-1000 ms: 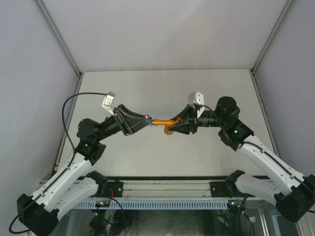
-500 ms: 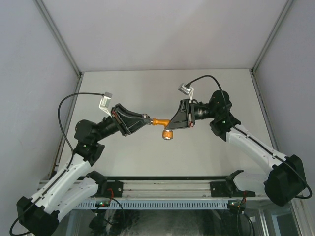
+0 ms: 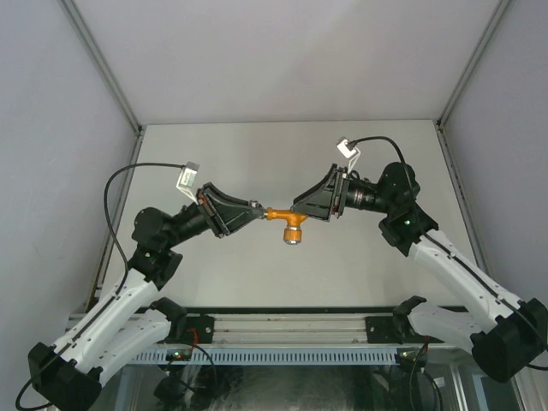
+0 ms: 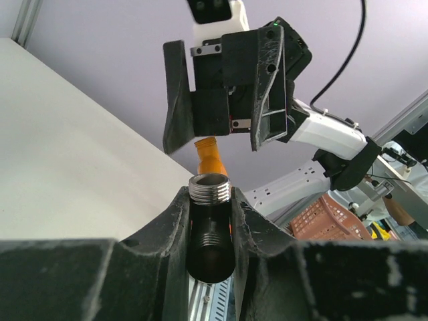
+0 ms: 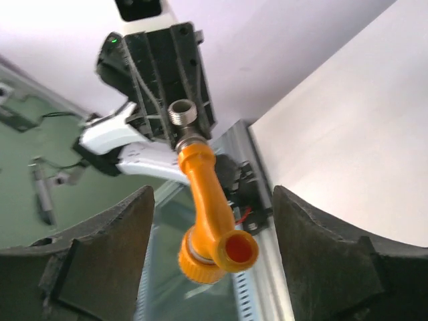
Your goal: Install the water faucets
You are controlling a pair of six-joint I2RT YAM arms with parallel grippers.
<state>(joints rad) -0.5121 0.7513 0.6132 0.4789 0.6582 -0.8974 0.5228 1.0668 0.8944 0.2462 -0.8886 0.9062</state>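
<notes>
Above the middle of the table (image 3: 257,154), held in the air between the 2 arms, the orange tap (image 3: 285,217) hangs off a grey threaded fitting (image 4: 209,231), knob (image 3: 293,236) pointing down toward the near edge. The left gripper (image 3: 257,210) is pinching that fitting tight between both pads. The right gripper (image 3: 298,208) is spread wide, its 2 fingers (image 5: 110,247) flanking the tap with clear gaps on each side and no contact. Step looks like screwing the tap onto the fitting, caught between twists with the right side released. Next move probably calls for the right jaws to close squarely on the tap body, then a wrist roll about the thread axis while the left holds steady; an off-axis grab could bind the thread. Hard to make out: the joint itself, so how far the thread is seated cannot be told. The left pads cover the fitting's lower part. No blue centre on the knob shows in any view, and the right wrist view is blurred toward its bottom.
</notes>
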